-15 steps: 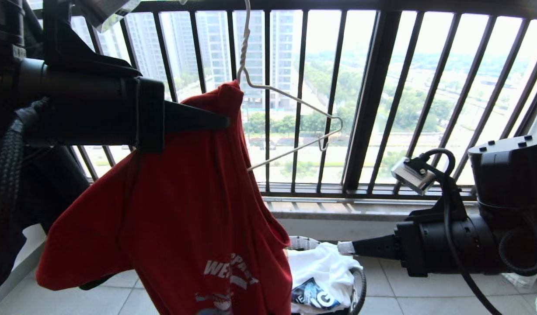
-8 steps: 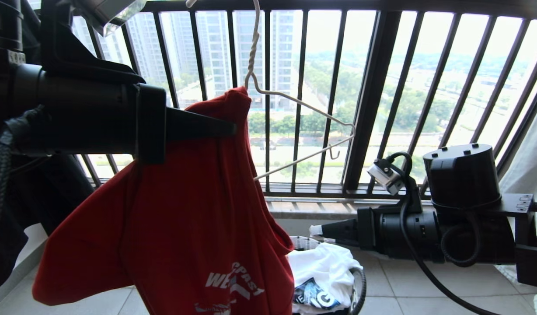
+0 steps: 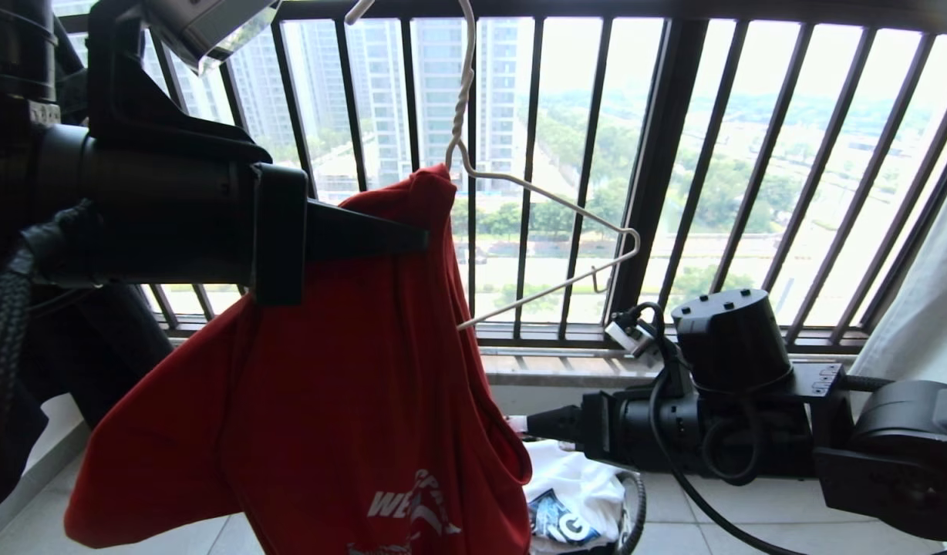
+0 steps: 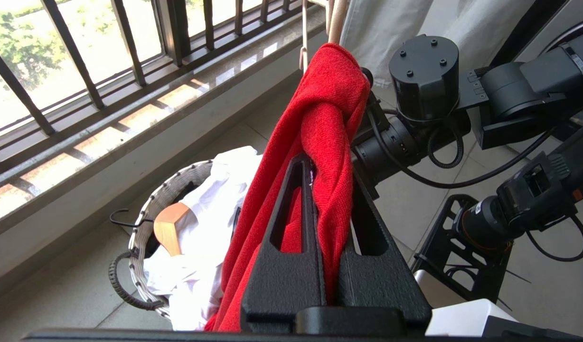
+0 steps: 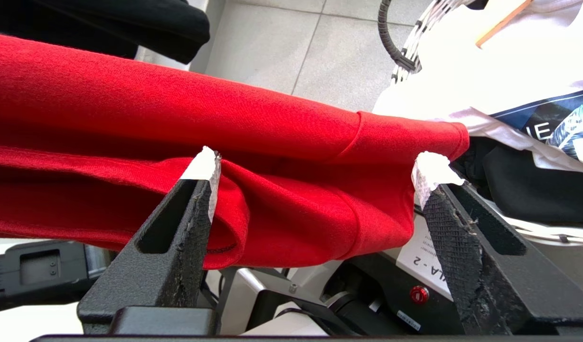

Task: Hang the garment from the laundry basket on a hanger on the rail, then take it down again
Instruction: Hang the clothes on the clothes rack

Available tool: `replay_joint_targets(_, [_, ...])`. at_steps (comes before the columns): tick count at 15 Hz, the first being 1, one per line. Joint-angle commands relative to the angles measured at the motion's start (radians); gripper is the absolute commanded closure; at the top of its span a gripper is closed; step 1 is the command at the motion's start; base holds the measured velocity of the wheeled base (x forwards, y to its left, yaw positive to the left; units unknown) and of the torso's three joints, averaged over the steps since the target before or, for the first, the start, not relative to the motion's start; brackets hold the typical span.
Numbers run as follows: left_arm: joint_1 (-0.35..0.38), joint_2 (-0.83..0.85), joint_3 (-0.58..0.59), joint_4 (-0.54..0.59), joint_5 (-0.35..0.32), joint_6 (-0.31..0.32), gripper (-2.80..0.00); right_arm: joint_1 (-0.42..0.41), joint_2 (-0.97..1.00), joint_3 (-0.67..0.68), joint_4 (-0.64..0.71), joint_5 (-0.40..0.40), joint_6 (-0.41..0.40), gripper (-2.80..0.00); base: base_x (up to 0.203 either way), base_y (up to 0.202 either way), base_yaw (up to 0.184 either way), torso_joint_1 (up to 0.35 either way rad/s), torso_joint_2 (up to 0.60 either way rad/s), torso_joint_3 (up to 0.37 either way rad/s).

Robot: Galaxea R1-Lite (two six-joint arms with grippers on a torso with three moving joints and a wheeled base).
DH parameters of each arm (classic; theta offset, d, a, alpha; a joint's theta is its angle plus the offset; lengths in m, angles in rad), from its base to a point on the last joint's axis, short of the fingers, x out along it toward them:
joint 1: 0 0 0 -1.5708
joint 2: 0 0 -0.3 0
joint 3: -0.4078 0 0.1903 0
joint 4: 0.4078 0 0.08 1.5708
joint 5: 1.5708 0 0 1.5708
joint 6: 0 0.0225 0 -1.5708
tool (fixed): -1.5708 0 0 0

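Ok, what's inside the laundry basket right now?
In the basket: a white printed T-shirt, a wooden hanger poking out, and some black fabric. The red T-shirt hangs across the near side, hiding whatever lies deeper.

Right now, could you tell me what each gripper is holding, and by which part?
The left gripper is shut on the red T-shirt, pinching bunched fabric near its top by the hanger. The right gripper stands open, holding nothing.
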Motion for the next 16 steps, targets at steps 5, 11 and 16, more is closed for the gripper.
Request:
replay_joint_targets(5, [0.000,0.001,0.002,-0.011,-0.002,-0.003,0.00,0.028,0.014,-0.001,-0.003,-0.063,0.002,-2.80,0.000,0.000,0.000,0.000,0.00,0.000])
replay_joint_targets(11, [0.000,0.002,0.008,-0.011,-0.002,0.001,0.00,0.011,-0.033,0.020,-0.058,-0.110,-0.010,-2.80,0.000,0.000,0.000,0.000,0.00,0.000])
replay_joint_targets(16, [0.000,0.011,0.008,-0.014,-0.001,0.002,0.00,0.008,-0.075,0.042,-0.060,-0.106,-0.043,-2.80,0.000,0.000,0.000,0.000,0.00,0.000])
